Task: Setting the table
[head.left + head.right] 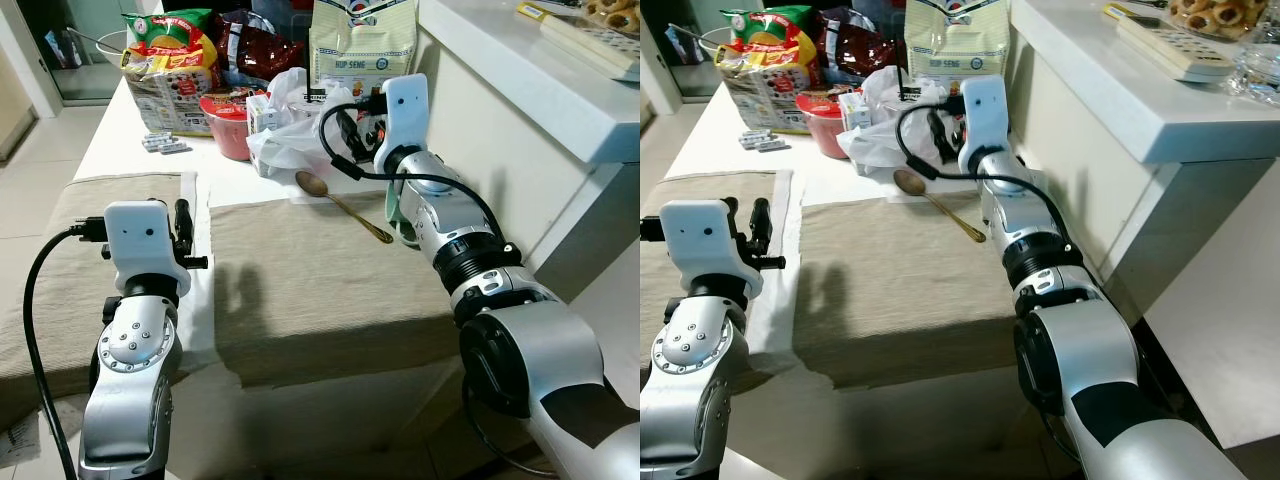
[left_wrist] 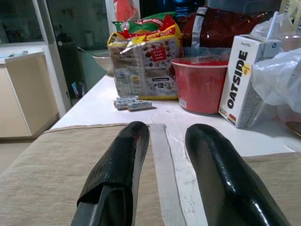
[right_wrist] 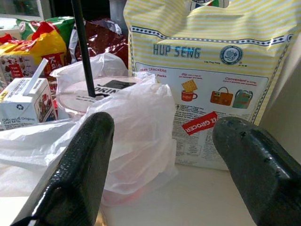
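- A long-handled brass-coloured metal spoon (image 1: 341,204) lies slanted on the far right corner of a coarse beige woven cloth placemat (image 1: 320,290), bowl toward the groceries
- The right gripper (image 3: 162,155) hovers beyond the spoon, its glossy black fingers spread wide and empty, facing a crinkled translucent plastic bag (image 3: 127,136) and a yellow-striped cracker packet (image 3: 207,70)
- The left gripper (image 2: 164,160) hangs over the white strip between placemats, fingers narrowly parted, holding nothing, near a red plastic tub (image 2: 200,84)

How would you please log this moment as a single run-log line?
task: setting table | right gripper: open, facing plastic-wrapped cup | left gripper: open, over placemat | spoon: on placemat, untouched
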`<state>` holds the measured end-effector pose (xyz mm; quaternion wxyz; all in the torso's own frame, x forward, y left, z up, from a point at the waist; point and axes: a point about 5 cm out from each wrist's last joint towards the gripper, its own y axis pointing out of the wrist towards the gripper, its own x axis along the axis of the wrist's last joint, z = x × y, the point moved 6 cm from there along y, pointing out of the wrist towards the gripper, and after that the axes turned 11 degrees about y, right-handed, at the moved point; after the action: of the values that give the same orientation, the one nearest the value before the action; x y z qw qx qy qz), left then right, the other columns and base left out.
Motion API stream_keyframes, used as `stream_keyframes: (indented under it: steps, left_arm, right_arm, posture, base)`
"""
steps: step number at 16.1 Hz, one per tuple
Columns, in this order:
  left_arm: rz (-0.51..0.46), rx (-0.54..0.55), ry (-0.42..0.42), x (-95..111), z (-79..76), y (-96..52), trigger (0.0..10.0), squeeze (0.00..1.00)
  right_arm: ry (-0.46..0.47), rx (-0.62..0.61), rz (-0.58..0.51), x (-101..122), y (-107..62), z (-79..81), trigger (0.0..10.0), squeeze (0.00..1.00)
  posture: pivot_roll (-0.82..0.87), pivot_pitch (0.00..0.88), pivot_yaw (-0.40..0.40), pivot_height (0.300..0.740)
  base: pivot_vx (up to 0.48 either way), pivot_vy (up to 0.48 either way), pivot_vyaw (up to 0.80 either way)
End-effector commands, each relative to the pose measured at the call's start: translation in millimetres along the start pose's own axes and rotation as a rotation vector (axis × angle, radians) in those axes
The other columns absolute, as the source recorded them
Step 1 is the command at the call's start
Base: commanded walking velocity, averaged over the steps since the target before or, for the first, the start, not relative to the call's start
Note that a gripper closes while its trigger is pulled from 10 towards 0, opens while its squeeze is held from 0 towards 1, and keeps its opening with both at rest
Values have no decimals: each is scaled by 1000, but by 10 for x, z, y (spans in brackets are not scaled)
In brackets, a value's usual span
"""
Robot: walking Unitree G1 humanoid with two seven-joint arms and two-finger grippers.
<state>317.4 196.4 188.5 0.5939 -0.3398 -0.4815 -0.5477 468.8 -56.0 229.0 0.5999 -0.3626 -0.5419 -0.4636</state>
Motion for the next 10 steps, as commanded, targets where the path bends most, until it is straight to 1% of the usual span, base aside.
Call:
stream_keyframes:
  steps: [1,3,5,7,8,10]
  left_arm:
    - [-8,-7,-1,10,-10,28,10000,0]
    - [-10,-18,-3,16,-32,57,10000,0]
    - [-14,-37,-3,27,-71,84,10000,0]
    - [-22,-44,-2,55,-86,113,10000,0]
    - [-25,-45,0,64,-84,121,10000,0]
    - [-30,-38,6,73,-52,129,10000,0]
  right_arm:
    - [19,-25,-36,112,15,-29,10000,0]
    - [28,-28,-40,133,22,-27,10000,0]
    - [17,-24,-42,153,31,-21,10000,0]
    - [25,-18,-48,195,48,15,10000,0]
    - [22,-12,-43,188,52,37,10000,0]
    - [8,23,3,69,54,137,10000,0]
  posture:
    - [48,0,-8,740]
    - [30,2,3,740]
    - [23,6,9,740]
    - [28,9,8,740]
    - [30,10,8,740]
    - [38,16,3,740]
  base:
    - [0,0,0]
    - [0,0,0]
    - [0,0,0]
    - [0,0,0]
    - [0,0,0]
    - [0,0,0]
